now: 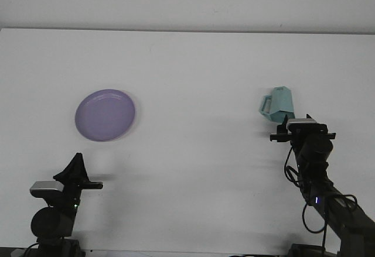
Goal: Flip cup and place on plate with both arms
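1. While my right jaws [302,120] hang just at the near side of the teal cup [278,105], the step in hand is, as I judge it, the approach for the first grasp; nothing is lifted or flipped yet.
2. The cup lies on its side on the white bench [193,64] at the right, mouth toward the near side by the look of it (wider at the near end, narrower at the far end), with its handle pointing left. My right arm's wrist covers its near lower edge, so I cannot tell whether I am touching it.
3. My right jaws are spread wide.
4. My left jaws [76,162] sit low at the near left, well apart from everything; they are closed.
5. The purple plate [105,115] lies bare at the left of the bench, well apart from the cup.
6. Next, I reckon, the right jaws must take the cup by its body or handle, lift and turn it mouth up, then bring it leftward so my left arm can take it on to the plate.
7. Count: one cup, one plate, two arms.
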